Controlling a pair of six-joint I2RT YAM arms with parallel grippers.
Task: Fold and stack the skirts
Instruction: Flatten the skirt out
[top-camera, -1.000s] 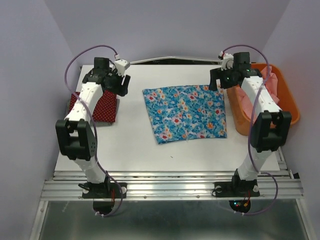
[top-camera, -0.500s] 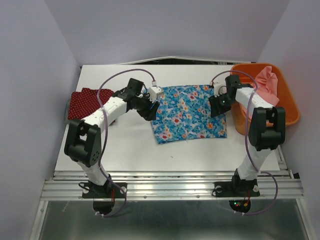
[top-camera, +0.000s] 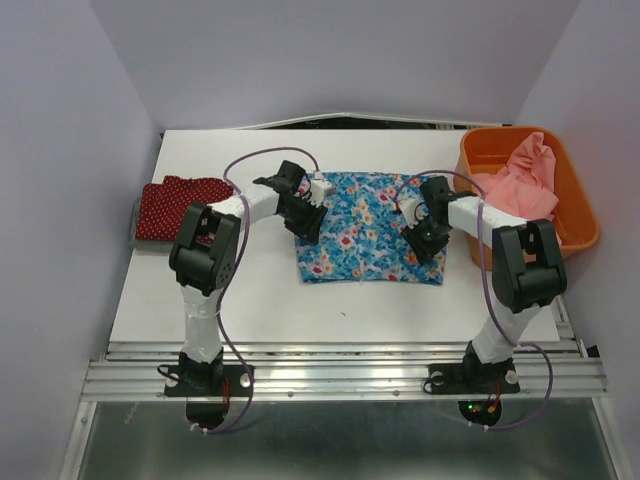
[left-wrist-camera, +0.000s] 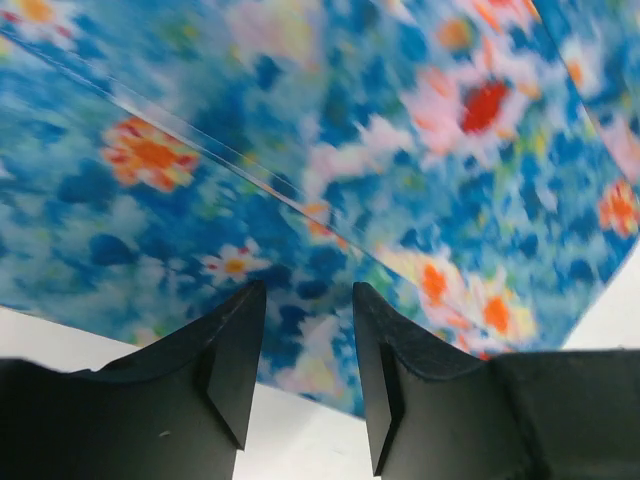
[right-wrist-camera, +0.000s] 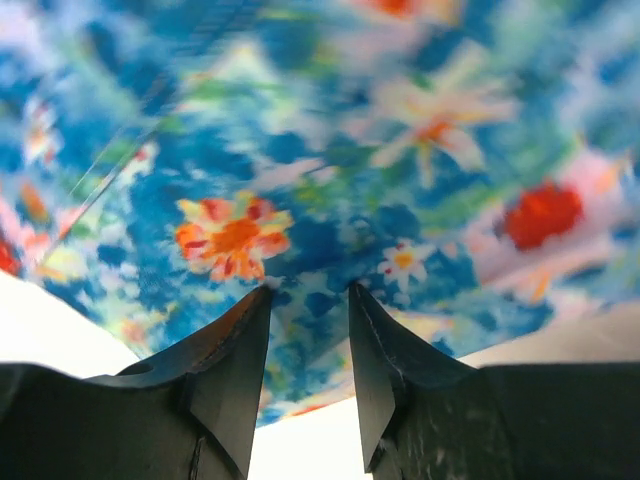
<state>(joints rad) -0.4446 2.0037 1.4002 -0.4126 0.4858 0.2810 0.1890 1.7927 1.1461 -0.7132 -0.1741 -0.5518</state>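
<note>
white worktop (top-camera: 260, 290): dark red dotted skirt (top-camera: 180, 205) folded at nine o'clock; blue floral skirt (top-camera: 365, 225) at centre, not yet stacked, left end effector (left-wrist-camera: 307, 295) and right end effector (right-wrist-camera: 308, 292) part-spread astride its side edges.

The left jaws are sitting at the left edge of the blue skirt (top-camera: 365, 228), the right jaws at its right edge; the red skirt (top-camera: 180, 205) is lying far left.

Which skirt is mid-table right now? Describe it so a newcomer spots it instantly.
On the white table, look to the middle, between the dark red dotted skirt at the left edge and the orange bin on the right. The blue skirt lies flat there; it alone carries an orange-and-white flower print.
</note>
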